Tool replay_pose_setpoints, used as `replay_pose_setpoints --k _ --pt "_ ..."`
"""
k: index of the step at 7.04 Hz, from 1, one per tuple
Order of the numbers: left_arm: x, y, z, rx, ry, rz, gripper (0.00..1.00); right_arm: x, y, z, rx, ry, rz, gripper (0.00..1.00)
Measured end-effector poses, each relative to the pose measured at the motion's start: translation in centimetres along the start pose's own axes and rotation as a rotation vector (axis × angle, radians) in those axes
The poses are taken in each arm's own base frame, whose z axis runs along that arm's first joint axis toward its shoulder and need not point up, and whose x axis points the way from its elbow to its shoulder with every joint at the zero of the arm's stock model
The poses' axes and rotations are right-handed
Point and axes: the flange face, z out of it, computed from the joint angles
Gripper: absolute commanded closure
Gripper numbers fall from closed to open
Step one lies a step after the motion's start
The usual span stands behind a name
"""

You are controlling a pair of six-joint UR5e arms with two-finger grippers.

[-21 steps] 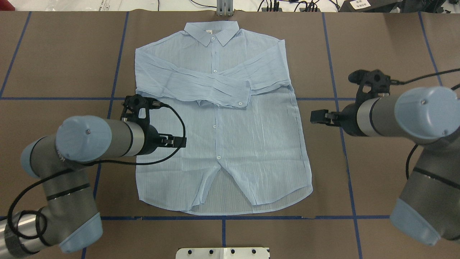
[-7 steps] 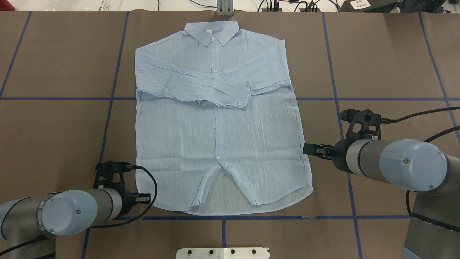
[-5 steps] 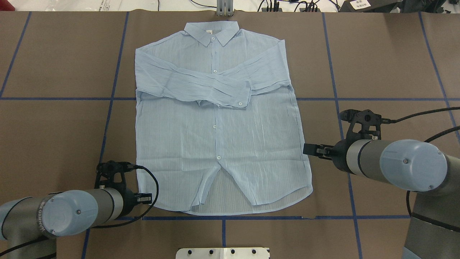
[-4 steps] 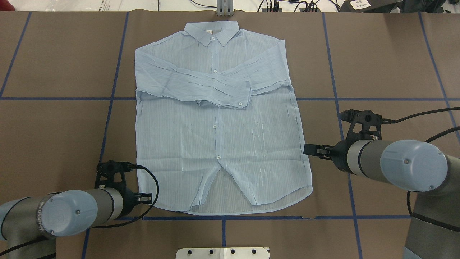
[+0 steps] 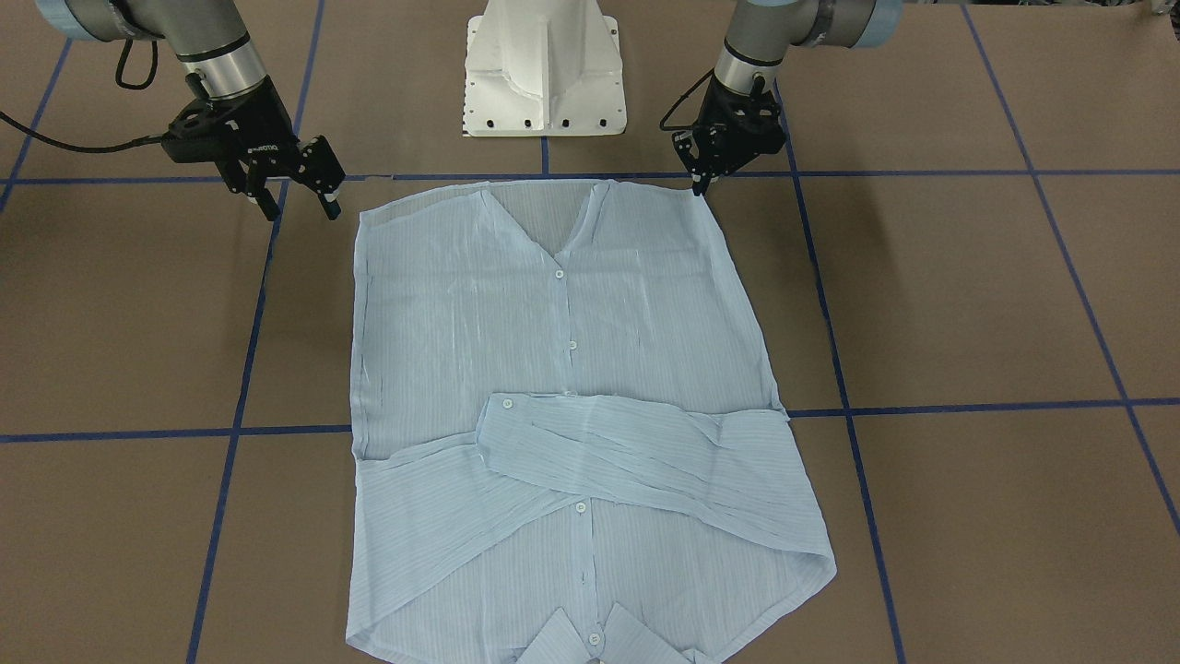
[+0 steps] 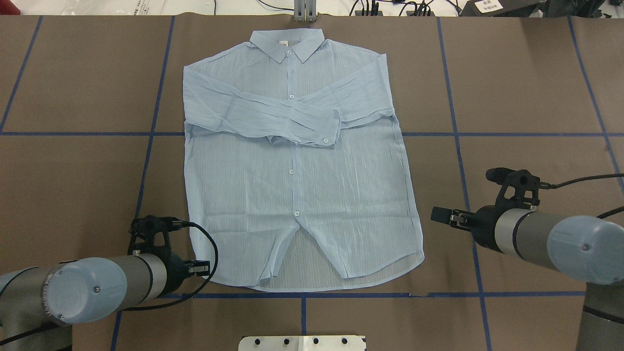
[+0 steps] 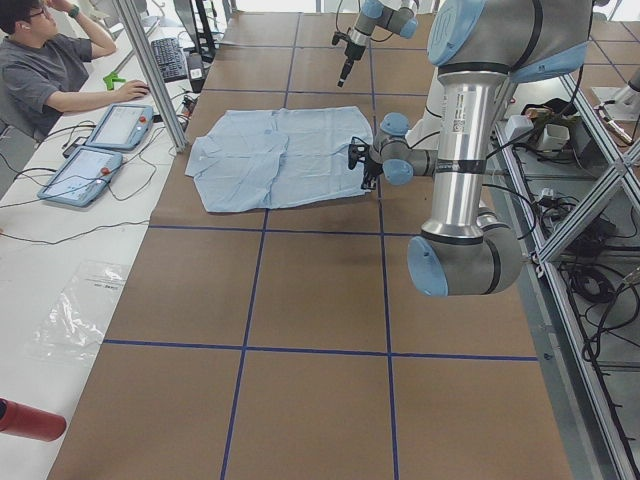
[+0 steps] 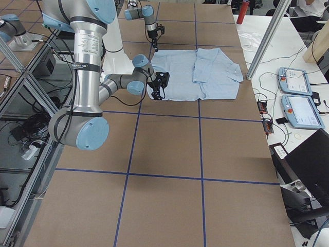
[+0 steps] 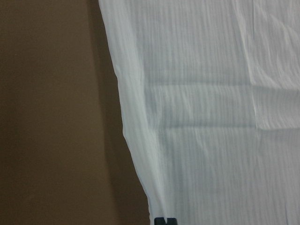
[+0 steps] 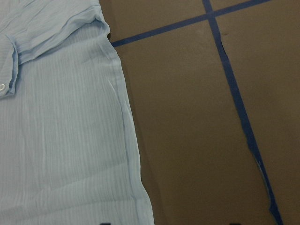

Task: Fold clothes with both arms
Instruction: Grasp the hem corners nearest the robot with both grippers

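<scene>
Brown taped table (image 6: 73, 73), shirt (image 6: 292, 195) flat at centre, sleeves crossed. Left gripper (image 6: 204, 267), jaws nearly together, meets one hem corner. Right gripper (image 5: 300, 207), spread wide, stands just beside the opposite edge. Likely risk: unequal pinches skewing the thin fabric.

White lettering on the black body of the right gripper (image 5: 302, 208), upper left of the front-facing view, reads ROBOTIQ (small and slanted, only just legible). Grey print rings the left arm (image 6: 114, 284) near its blue cap, lower left of the overhead view, too small to read. A white label (image 6: 487, 6) at that view's upper right carries unreadable print.
</scene>
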Motion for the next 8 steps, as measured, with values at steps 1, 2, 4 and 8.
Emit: replay_pose_setpoints --k 1,2,4,8 --pt "0.1 -0.1 -0.3 0.006 0.005 -0.001 1.0 0.0 2.0 1.0 0.023 0.002 0.016 0.33" --pt "0.3 -0.2 -0.6 0.02 0.011 -0.001 1.0 -0.3 3.7 1.5 0.036 0.001 0.018 0.34" --pt "0.3 -0.5 -1.3 0.043 0.019 -0.001 1.0 -0.6 6.0 2.3 0.05 0.0 -0.001 0.42" --pt "0.2 -0.6 -1.5 0.047 0.019 -0.002 1.0 -1.5 8.3 4.9 0.07 0.007 -0.029 0.49"
